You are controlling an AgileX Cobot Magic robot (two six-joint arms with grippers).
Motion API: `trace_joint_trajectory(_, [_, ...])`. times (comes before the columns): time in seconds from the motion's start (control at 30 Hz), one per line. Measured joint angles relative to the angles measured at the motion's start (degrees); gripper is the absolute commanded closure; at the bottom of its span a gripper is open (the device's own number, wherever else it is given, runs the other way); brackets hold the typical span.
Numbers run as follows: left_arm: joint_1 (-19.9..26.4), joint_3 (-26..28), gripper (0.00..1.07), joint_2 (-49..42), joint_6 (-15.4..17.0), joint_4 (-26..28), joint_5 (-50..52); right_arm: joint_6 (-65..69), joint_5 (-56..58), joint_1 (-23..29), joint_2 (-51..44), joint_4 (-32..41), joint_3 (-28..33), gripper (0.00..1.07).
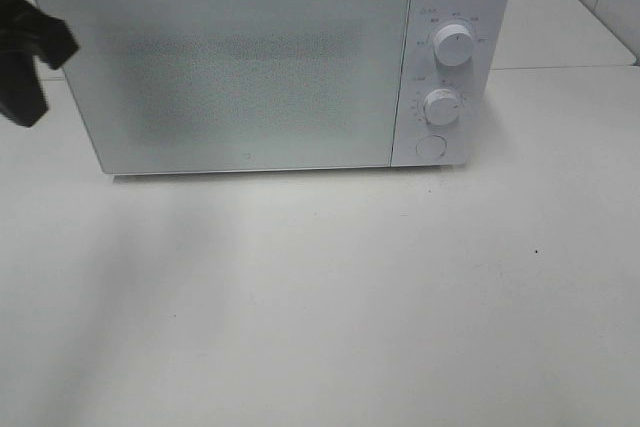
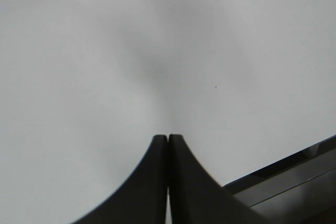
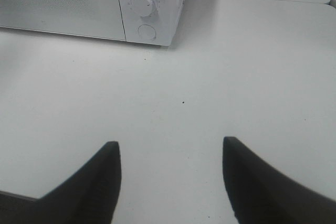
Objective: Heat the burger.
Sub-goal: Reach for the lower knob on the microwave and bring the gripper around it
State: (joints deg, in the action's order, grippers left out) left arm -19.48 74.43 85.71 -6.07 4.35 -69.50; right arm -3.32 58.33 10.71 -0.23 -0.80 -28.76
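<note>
A: How do the grippers stand?
B: The right gripper (image 3: pixel 170 142) has its jaws wide apart and holds nothing. It hangs over the table (image 3: pixel 236 77), facing the microwave (image 3: pixel 63 3). The left gripper (image 2: pixel 168 139) has its jaws pressed together with nothing between them, over bare table.
A: And the burger?
B: It shows in no view. The door (image 1: pixel 240 67) is shut and frosted, so the burger may sit inside, but I cannot tell.
A: Which step, then?
B: If the burger is inside, I judge it is setting the time. The right gripper should close squarely around the lower knob (image 1: pixel 441 105), centred on its axis, and turn without shoving the microwave back. If not, the round button (image 1: pixel 430 146) beneath looks like the door release, and it wants a straight push.
A: Anything in the way?
B: Only table lies between the right gripper and the knobs. The upper knob (image 1: pixel 455 44) sits near the lower one, so wide jaws could brush it. The left arm (image 1: pixel 25 37), dark by the microwave's far corner, is well apart from the knobs, though probably near the path of an opening door.
</note>
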Motion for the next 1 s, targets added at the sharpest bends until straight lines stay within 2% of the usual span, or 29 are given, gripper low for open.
trace_joint_trajectory(0.07, [3.9,-4.2,1.06,-4.5,0.0,-0.1,-0.1,0.0,0.0,0.1,0.0,0.0,0.0,0.52])
trace_joint_trajectory(0.13, [5.2,-5.4,1.06,-6.0,0.0,-0.1,-0.1,0.0,0.0,0.1,0.0,0.0,0.0,0.52])
trace_joint_trajectory(0.17, [7.2,-8.5,1.06,-9.9,0.0,-0.2,-0.1,0.0,0.0,0.1,0.0,0.0,0.0,0.52])
trace_joint_trajectory(0.2, [7.2,-8.5,1.06,-9.9,0.0,-0.2,-0.1,0.0,0.0,0.1,0.0,0.0,0.0,0.52])
trace_joint_trajectory(0.27, [8.8,-13.1,1.06,-16.0,0.1,-0.2,-0.1,0.0,0.0,0.1,0.0,0.0,0.0,0.52])
trace_joint_trajectory(0.33, [9.1,-14.2,1.06,-17.8,0.1,-0.2,-0.1,0.0,0.0,0.1,0.0,0.0,0.0,0.52])
trace_joint_trajectory(0.37, [9.2,-16.7,1.06,-21.7,0.2,-0.2,-0.1,0.0,0.0,0.1,0.0,0.0,0.0,0.52])
trace_joint_trajectory(0.47, [9.2,-18.0,1.06,-24.0,0.3,-0.2,-0.1,0.0,0.0,0.1,0.0,0.0,0.0,0.52])
trace_joint_trajectory(0.53, [9.2,-22.9,1.06,-33.2,1.4,-0.1,-0.2,0.0,0.0,0.1,0.0,0.0,0.0,0.52])
trace_joint_trajectory(0.67, [9.2,-26.4,1.06,-40.1,1.5,-0.1,-0.2,0.0,0.0,0.1,0.0,0.0,0.0,0.52])
trace_joint_trajectory(0.73, [9.2,-29.7,1.06,-47.2,1.5,-0.1,-0.3,0.0,0.0,0.1,0.0,0.0,0.0,0.52])
trace_joint_trajectory(0.77, [9.2,-29.7,1.06,-47.2,1.5,-0.1,-0.3,0.0,0.0,0.1,0.0,0.0,0.0,0.52])
trace_joint_trajectory(0.83, [9.2,-32.4,1.06,-54.7,1.5,-0.1,-0.4,0.0,0.0,0.1,0.0,0.0,0.0,0.52])
trace_joint_trajectory(0.97, [9.3,-34.0,1.06,-60.6,1.5,-0.1,-0.5,0.0,0.0,0.1,0.0,0.0,0.0,0.52])
trace_joint_trajectory(1.0, [9.3,-35.0,1.06,-64.7,1.5,-0.1,-0.5,0.0,0.0,0.1,0.0,0.0,0.0,0.52])
